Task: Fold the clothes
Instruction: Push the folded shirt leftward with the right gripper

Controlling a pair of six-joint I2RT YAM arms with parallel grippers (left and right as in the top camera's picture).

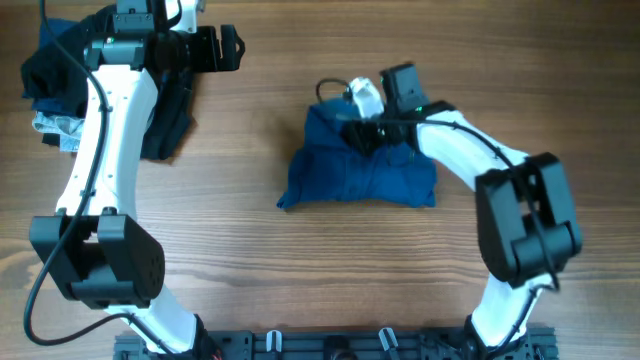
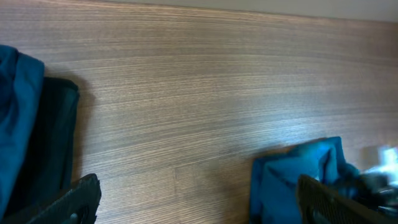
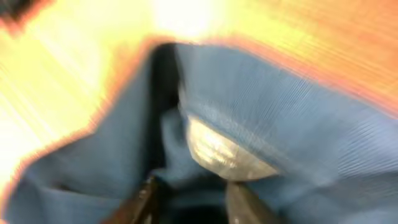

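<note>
The clothes (image 1: 360, 172), a mid-blue shirt-like garment, lie bunched into a rough rectangle at the middle of the table. My right gripper (image 1: 361, 130) is down on the garment's far edge. In the right wrist view its fingers (image 3: 147, 199) stand apart, open, with blurred blue cloth (image 3: 298, 118) and a pale shiny patch (image 3: 227, 152) just ahead of them and a dark gap between them. My left gripper (image 1: 234, 48) hangs wide open at the far left, away from the garment. Bare wood shows between its fingers (image 2: 81, 200), and the blue garment (image 2: 289, 183) lies off to their right.
A heap of other garments, black, navy and pale denim (image 1: 55, 85), lies at the far left corner, with a dark piece (image 1: 168, 125) trailing toward the middle. The left wrist view shows a blue cloth (image 2: 15, 118) and a black one (image 2: 55, 134) at its left edge.
</note>
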